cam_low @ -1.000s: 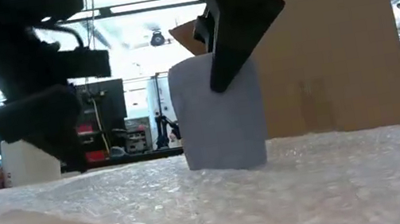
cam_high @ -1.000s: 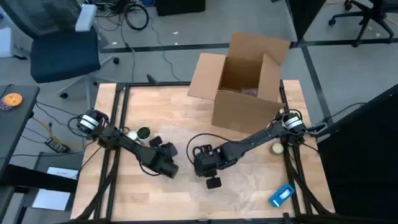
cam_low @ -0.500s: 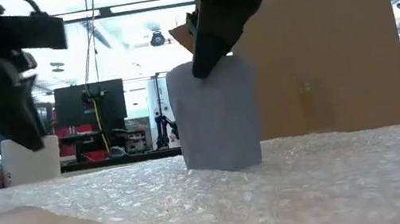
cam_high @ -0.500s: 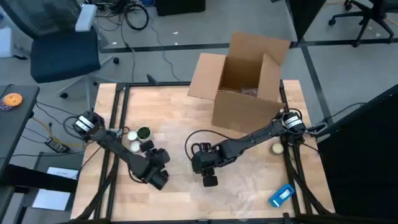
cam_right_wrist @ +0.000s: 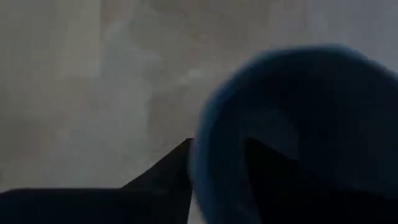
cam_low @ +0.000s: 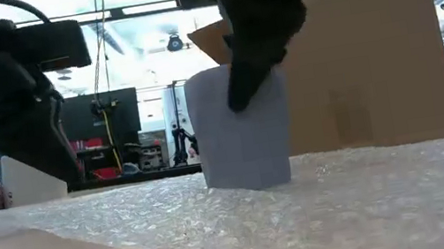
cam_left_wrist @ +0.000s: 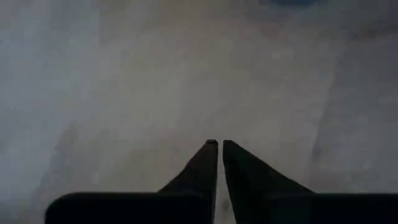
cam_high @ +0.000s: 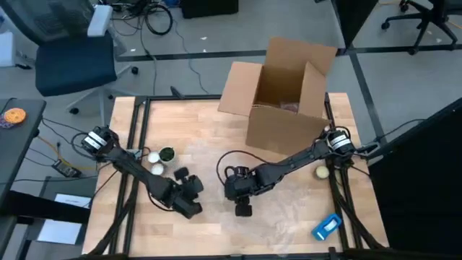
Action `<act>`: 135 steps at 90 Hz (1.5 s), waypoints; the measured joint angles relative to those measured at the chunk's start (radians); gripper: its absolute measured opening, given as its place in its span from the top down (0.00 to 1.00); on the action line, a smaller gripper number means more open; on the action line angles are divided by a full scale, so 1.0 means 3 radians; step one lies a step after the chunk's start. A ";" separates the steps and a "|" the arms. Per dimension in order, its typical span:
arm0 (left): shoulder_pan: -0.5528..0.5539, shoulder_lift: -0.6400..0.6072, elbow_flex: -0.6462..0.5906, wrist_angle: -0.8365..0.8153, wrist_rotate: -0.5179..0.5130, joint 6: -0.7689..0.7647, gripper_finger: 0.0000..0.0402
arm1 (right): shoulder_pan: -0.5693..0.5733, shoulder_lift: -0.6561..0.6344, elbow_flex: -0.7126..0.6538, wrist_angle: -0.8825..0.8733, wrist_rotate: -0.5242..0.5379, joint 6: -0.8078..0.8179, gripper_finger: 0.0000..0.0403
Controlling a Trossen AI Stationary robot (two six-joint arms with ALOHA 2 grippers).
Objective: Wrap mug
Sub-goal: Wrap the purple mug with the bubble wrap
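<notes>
Mug (cam_low: 239, 127) stands on the wrap (cam_low: 324, 202), right gripper (cam_right_wrist: 217, 155) pinching its rim to steady it; left gripper (cam_left_wrist: 217, 144), fingers together, hangs beside, over the wrap

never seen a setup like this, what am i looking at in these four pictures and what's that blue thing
Two dark robot arms work at a wooden table. One camera looks down from above, one sits at table-top height, and one rides on each wrist. The blue thing is a mug standing upright on a sheet of bubble wrap. The right end effector grips its rim, one finger inside the mug and one outside. The left end effector is shut on nothing, low over the wrap. An open cardboard box stands behind.
</notes>
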 joint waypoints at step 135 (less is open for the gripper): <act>0.0293 0.0323 -0.0155 0.0772 0.0168 -0.0515 0.95 | 0.0676 -0.0013 0.0296 -0.1592 -0.0014 0.0646 1.00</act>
